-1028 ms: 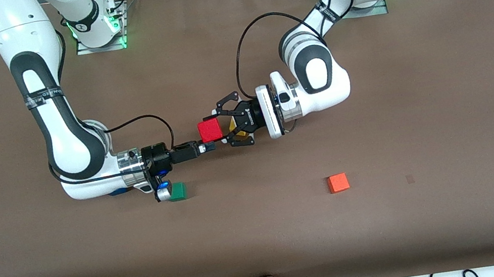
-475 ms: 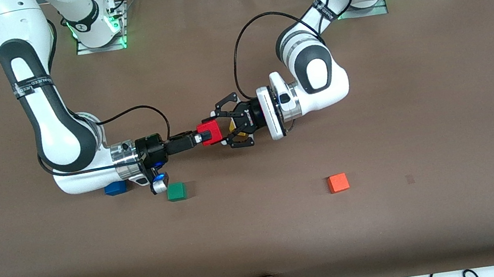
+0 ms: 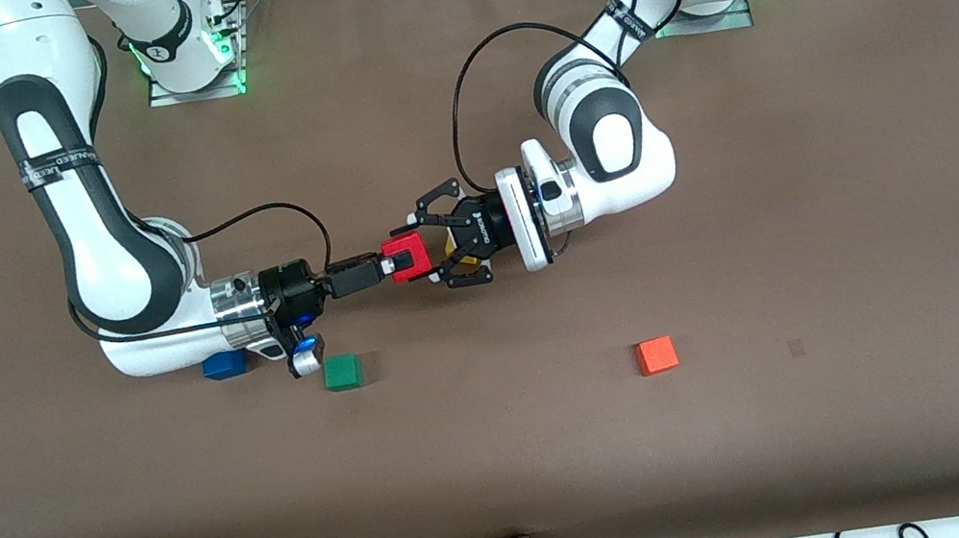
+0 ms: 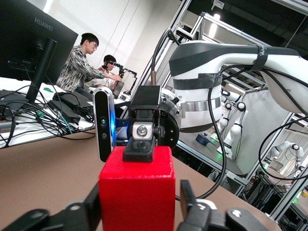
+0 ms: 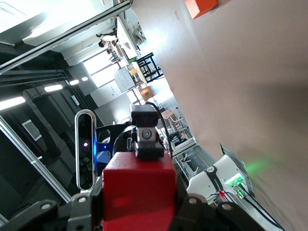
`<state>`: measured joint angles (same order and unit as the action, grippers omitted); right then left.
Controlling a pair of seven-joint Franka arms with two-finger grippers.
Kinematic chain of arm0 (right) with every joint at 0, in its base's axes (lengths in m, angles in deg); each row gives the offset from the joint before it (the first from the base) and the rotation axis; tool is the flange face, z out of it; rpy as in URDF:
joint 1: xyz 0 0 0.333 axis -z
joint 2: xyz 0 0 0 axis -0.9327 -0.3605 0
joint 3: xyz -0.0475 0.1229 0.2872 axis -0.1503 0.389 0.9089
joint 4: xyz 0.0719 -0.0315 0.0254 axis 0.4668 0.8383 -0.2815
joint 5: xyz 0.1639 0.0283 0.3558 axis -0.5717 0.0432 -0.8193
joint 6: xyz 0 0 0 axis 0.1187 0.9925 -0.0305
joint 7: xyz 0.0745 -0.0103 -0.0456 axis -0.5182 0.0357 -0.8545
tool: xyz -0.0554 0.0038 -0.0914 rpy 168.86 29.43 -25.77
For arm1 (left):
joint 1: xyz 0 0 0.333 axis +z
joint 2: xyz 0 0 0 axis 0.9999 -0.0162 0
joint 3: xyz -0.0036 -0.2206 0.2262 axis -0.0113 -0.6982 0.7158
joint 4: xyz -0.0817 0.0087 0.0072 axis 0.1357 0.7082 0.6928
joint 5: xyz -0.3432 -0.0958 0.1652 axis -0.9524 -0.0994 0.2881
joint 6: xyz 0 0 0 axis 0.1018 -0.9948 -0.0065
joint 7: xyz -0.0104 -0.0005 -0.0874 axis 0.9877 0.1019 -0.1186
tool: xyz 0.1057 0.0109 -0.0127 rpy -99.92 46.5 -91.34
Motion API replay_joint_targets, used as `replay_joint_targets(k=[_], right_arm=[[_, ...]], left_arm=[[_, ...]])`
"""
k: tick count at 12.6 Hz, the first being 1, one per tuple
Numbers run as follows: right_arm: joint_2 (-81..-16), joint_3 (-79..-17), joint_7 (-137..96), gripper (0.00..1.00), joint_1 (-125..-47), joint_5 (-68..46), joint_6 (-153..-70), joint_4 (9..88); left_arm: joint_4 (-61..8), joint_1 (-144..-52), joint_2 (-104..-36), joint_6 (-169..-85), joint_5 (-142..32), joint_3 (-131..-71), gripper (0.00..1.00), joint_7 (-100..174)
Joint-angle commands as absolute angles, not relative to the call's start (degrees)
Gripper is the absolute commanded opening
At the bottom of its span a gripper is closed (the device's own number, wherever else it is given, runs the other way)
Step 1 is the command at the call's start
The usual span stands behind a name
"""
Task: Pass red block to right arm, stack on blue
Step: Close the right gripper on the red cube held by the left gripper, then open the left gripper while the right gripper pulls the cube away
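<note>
Red block (image 3: 410, 249) held up in the air above the middle of the brown counter (image 3: 827, 250), between two grippers meeting tip to tip. Right gripper (image 3: 397, 265), slim and black, reaching in level from the right arm's end, fingers closed on the red block's face. Left gripper (image 3: 430, 251), wide and black with linkage fingers, reaching in level from the left arm's end. Its fingers parted either side of the red block; in the left wrist view, a thin dark gap at one side of the block.

Blue block (image 3: 223, 364) on the counter toward the right arm's end from the red block, partly tucked under the right arm's white wrist. Green cube (image 3: 343, 372) also toward that end from the red block, just beside the small camera hanging from the right wrist, apart from the blue block. Orange-red cube (image 3: 656, 355) alone toward the left arm's end from the red block, well apart from everything.

Wide bare counter around the red block on all sides, with the broadest open stretch toward the front camera. Counter edge there lined with loose cables and a metal post. Arm bases along the edge farthest from that camera, well clear of the red block.
</note>
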<state>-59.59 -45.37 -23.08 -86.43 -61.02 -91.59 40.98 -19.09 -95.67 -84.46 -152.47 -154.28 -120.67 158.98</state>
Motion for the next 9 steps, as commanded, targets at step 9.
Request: replay_joint_targets(k=[9], right_arm=[[-58.0, -54.1, -24.7, 0.0, -86.4, -17.1, -93.6, 32.5]], left_arm=[[-18.9, -89.3, -82.6, -148.8, -135.3, -120.4, 1.0, 135.4]])
